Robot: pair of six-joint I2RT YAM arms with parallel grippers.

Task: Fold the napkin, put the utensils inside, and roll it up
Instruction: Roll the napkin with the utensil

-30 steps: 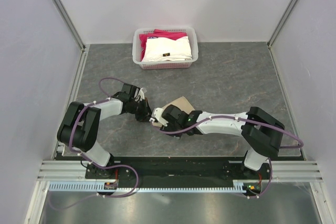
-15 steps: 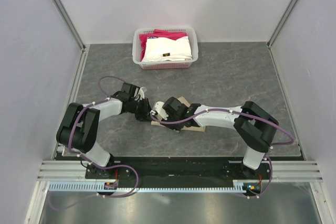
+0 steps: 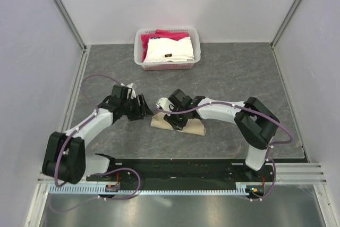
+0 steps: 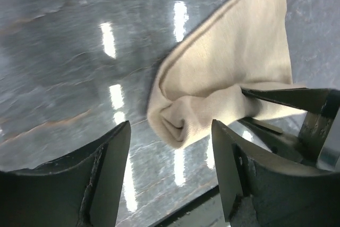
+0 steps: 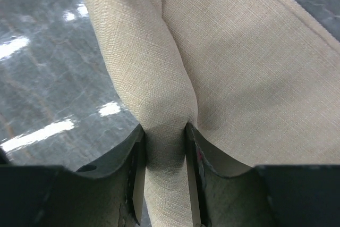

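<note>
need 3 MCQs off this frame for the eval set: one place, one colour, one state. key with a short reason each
1. Where does the white basket stand?
A. Between the two arms
B. At the near right corner
C. At the far end of the table, by the back wall

2. What colour is the napkin pinched by the right gripper?
A. White
B. Tan-beige
C. Pink-red

3. How does the left gripper stand?
A. Open, holding nothing
B. Shut on the napkin
C. Shut on the basket rim

Key:
1 C: the top view shows it at the back, beyond both arms.
2 B: both wrist views show beige cloth, and the right one shows a fold of it between the fingers.
3 A: its wrist view shows the fingers apart with nothing gripped between them.
</note>
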